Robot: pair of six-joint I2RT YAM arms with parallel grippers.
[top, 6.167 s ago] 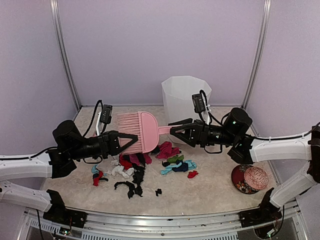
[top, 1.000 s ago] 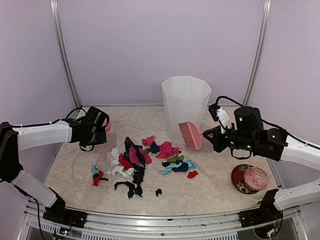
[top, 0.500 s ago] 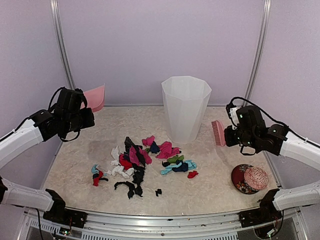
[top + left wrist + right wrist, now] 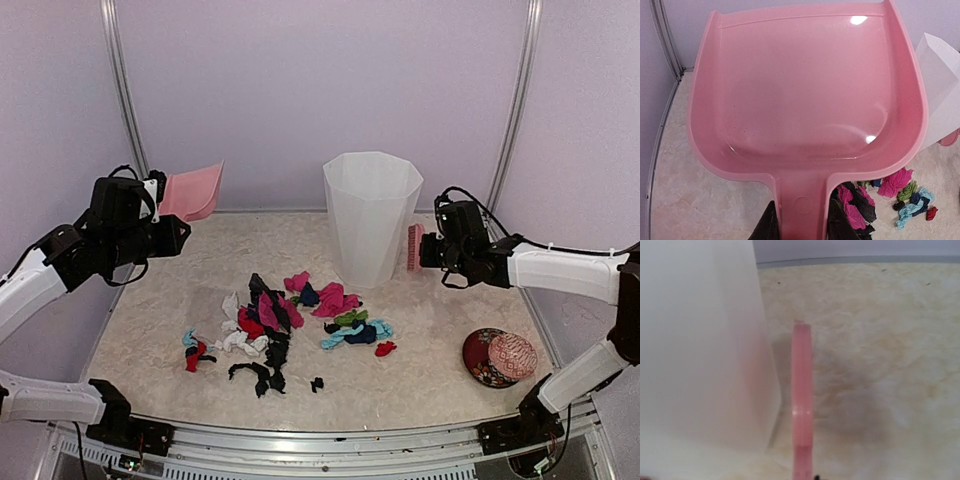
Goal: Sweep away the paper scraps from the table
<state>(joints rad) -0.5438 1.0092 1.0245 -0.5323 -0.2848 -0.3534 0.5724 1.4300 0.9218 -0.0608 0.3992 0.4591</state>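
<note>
The paper scraps (image 4: pixel 285 322) lie in a loose heap of magenta, black, white, teal, green and red bits mid-table (image 4: pixel 440 330); some show under the pan (image 4: pixel 900 192). My left gripper (image 4: pixel 168 232) is shut on the handle of a pink dustpan (image 4: pixel 192 192), held raised at the back left, well away from the heap. The left wrist view is filled by the pan (image 4: pixel 805 95), its handle between my black fingers (image 4: pixel 766 227). My right gripper (image 4: pixel 430 250) is shut on a pink brush (image 4: pixel 414 247), seen edge-on (image 4: pixel 802 405) just right of the bin.
A tall white bin (image 4: pixel 372 215) stands behind the heap, and its wall (image 4: pixel 700 340) is close to the left of the brush. A round red patterned dish (image 4: pixel 498 357) sits front right. Lilac walls ring the table; a metal rail (image 4: pixel 300 440) runs along the front.
The left arm has carried the dustpan, held high, to the back left. The right arm has swung the brush right, then back beside the bin, now edge-on.
</note>
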